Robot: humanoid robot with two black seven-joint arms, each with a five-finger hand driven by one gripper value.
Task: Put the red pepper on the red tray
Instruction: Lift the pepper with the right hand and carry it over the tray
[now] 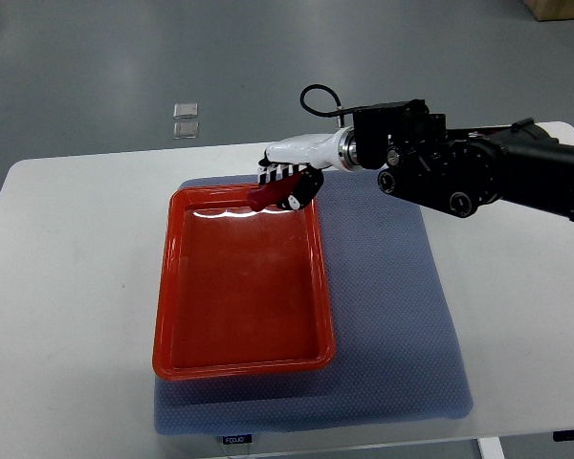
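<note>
The red tray [239, 363] lies on a blue mat in the middle of the white table. My right hand [289, 184] reaches in from the right and hovers over the tray's far right corner. Its fingers are curled around the red pepper [261, 195], whose red tip pokes out to the left below the fingers. Most of the pepper is hidden inside the hand. The inside of the tray holds nothing. The left arm does not show.
The blue mat [402, 325] extends to the right of and in front of the tray. Two small clear squares [186, 120] lie on the grey floor beyond the table's far edge. The white table [67, 287] spreads left of the tray.
</note>
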